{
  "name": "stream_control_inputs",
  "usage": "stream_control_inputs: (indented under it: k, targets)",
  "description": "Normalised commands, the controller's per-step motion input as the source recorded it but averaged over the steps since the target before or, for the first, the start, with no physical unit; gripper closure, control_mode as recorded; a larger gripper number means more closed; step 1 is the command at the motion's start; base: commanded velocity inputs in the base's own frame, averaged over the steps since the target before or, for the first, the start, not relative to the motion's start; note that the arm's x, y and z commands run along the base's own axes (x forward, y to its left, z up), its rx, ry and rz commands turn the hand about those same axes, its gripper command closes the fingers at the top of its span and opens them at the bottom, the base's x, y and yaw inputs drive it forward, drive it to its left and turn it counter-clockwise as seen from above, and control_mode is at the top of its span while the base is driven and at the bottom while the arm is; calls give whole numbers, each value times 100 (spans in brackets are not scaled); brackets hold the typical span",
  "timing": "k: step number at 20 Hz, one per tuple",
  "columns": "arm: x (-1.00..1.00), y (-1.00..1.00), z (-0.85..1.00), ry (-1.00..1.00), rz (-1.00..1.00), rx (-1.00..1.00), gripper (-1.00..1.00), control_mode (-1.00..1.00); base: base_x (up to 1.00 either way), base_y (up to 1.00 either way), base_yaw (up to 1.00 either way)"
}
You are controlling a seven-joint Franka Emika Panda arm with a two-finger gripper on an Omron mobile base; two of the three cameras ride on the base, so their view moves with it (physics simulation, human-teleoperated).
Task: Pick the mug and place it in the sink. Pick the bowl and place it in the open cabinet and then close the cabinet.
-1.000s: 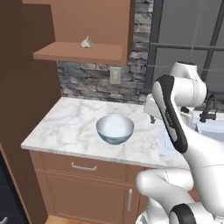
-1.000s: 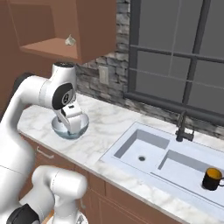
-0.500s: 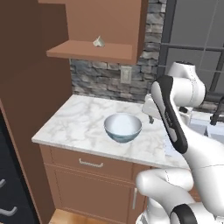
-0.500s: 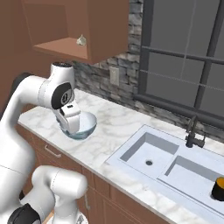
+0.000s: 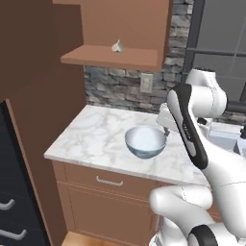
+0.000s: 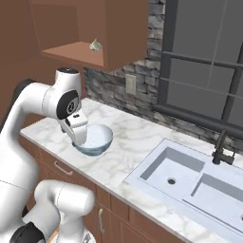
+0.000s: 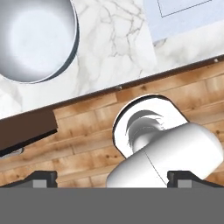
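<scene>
The bowl sits upright on the marble counter, centre of the left base frame: round, smooth, blue-grey outside, whitish inside. In the right base frame it lies left of centre, partly behind my white hand. In my hand view it fills the upper left corner, seen from above, its rim a clean circle against grey-veined white stone.

My gripper is spread fully apart and holds nothing; its dark fingertips stand at the lower corners of the hand view, over wood-plank floor, well apart from the bowl.

The sink occupies the lower right of the right base frame: pale, rectangular, two basins, a round drain, a thin black faucet at its far edge.

The cabinet is at the top of the left base frame, brown wood, flat-faced, its inner shelf exposed. A small grey-white lump rests on that shelf. The backsplash beneath is rough grey stone.
</scene>
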Motion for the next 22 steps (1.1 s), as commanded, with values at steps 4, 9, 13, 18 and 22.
stream_control_inputs:
  k: [4, 9, 13, 18, 22]
  targets:
    - [0, 0, 0, 0, 0, 0, -100, 100, 13, 47, 0]
    - [0, 0, 0, 0, 0, 0, -100, 100, 35, 0, 0]
    - [0, 0, 0, 0, 0, 0, -100, 100, 60, 30, -1]
    - [0, 0, 0, 0, 0, 0, -100, 100, 43, 60, -2]
    - [0, 0, 0, 0, 0, 0, -100, 100, 46, 79, -5]
